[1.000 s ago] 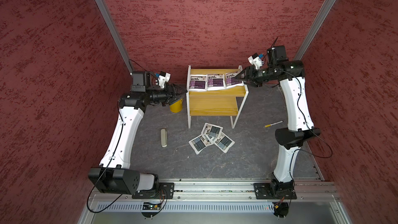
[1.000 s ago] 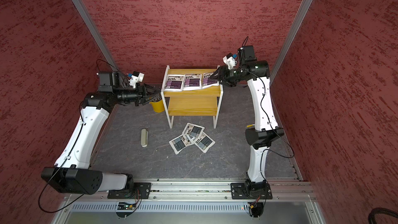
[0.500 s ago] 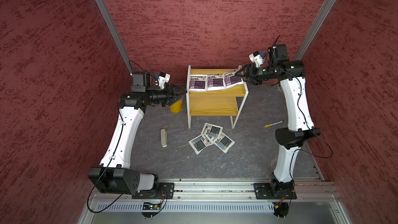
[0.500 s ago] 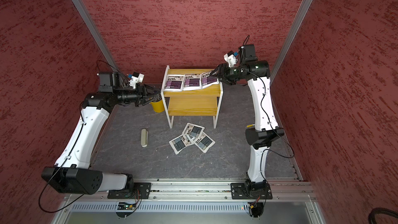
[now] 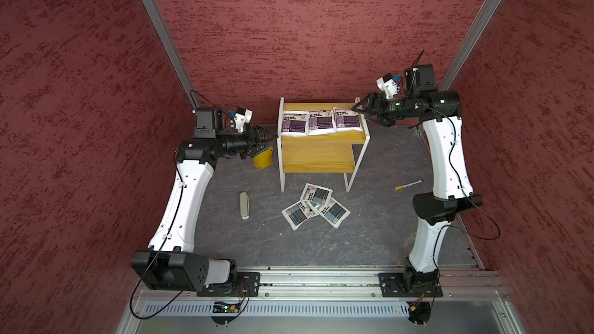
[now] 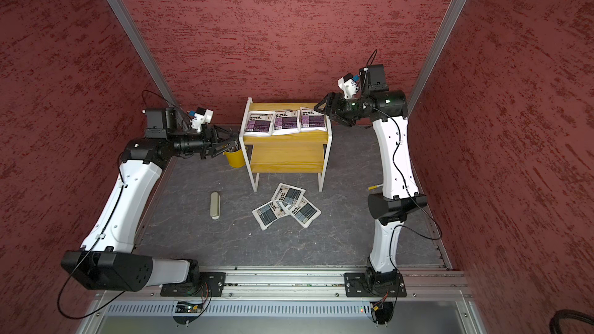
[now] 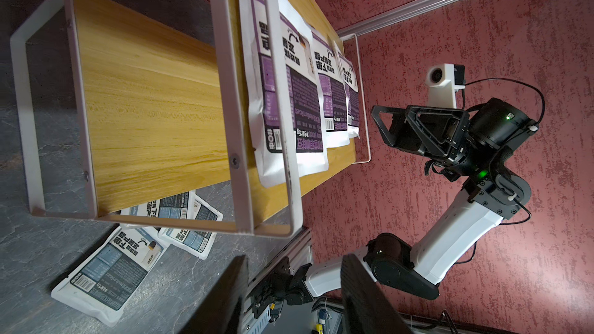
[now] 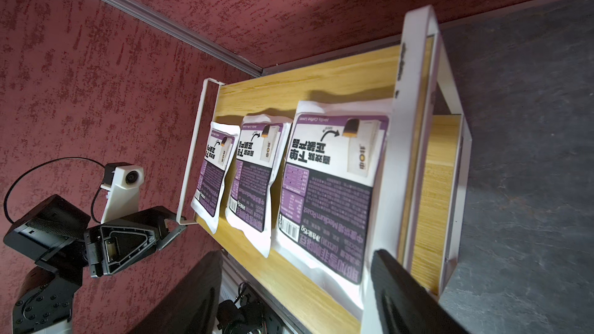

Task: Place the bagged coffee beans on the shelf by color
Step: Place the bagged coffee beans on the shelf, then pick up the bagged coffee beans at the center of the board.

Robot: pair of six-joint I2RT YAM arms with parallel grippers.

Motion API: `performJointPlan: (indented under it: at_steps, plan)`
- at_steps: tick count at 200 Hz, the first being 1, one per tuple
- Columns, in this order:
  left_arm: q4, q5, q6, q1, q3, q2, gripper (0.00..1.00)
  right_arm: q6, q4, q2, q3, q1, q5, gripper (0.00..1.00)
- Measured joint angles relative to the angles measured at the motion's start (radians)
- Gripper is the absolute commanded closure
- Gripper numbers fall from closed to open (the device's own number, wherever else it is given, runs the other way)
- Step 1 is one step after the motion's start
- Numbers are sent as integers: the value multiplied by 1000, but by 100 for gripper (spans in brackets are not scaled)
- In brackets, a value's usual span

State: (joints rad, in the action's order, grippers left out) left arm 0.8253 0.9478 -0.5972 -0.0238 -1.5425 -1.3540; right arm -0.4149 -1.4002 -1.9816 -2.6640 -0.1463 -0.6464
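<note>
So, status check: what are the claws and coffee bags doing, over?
Left gripper, right gripper open, empty, flanking yellow-board white-frame shelf. Three purple-label white pouches on top board; three blue-grey pouches on floor. Nothing blocking them.

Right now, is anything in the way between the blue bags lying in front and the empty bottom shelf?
Nothing visible blocks them. The three blue-grey bags lie overlapping on the table, just in front of the shelf's bare lower board. Its white front legs stand off to the sides, leaving the front open.

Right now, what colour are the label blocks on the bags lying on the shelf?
Purple, on all three bags; clearest in the right wrist view.
</note>
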Motion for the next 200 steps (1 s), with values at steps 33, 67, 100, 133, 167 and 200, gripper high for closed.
performJointPlan:
  at_steps: [33,67,100,133,167,200]
  plan:
    - [-34,-3,-17,4,35,37,47,-27,6,40,0,0,-6,23]
    - [-70,-3,-39,2,98,77,44,-42,9,110,25,-23,-16,23]
    - [-88,-16,-46,-31,204,143,43,-41,73,300,289,-99,-25,23]
    - [-94,-81,-55,-143,340,230,41,-59,204,499,643,-165,-38,23]
    - [-140,-149,-75,-260,508,306,35,-101,311,677,959,-216,-26,23]
    - [-247,-200,-125,-294,700,404,31,-154,400,829,1225,-284,18,24]
